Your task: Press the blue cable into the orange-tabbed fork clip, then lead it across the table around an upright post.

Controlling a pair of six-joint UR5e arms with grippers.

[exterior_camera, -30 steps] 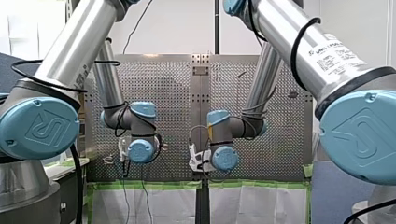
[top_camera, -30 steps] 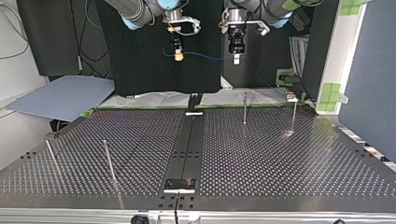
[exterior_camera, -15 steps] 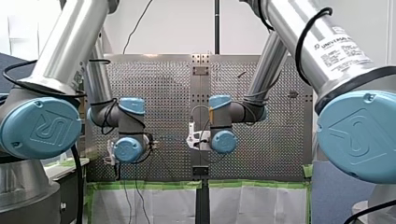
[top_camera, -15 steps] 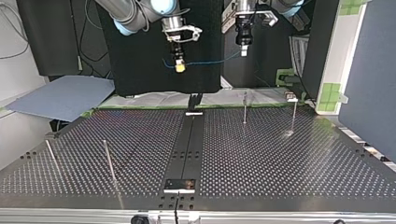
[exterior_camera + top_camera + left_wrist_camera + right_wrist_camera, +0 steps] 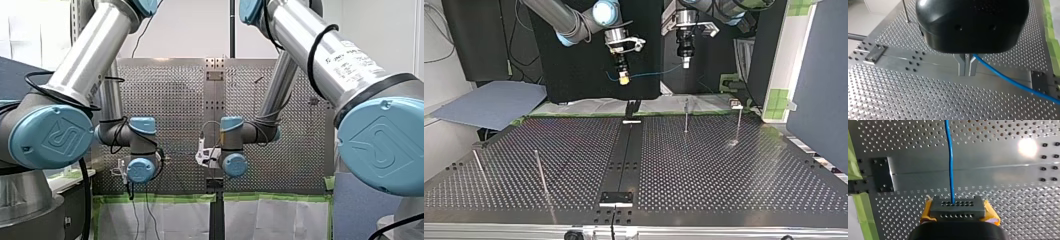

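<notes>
white wall (image 5: 190,30) on one side, black drape (image 5: 574,75) and grey-blue sheet (image 5: 489,102) opposite.

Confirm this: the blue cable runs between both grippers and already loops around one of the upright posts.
One thing is wrong. The blue cable does run between my left gripper and my right gripper, but it loops around nothing yet. The top view shows it hanging in the air above the table, clear of the posts.

Robotics lab, perforated metal table (image 5: 724,170), my left arm (image 5: 90,60) and my right arm (image 5: 320,55), green tape (image 5: 165,198), black backdrop (image 5: 574,75)
</notes>
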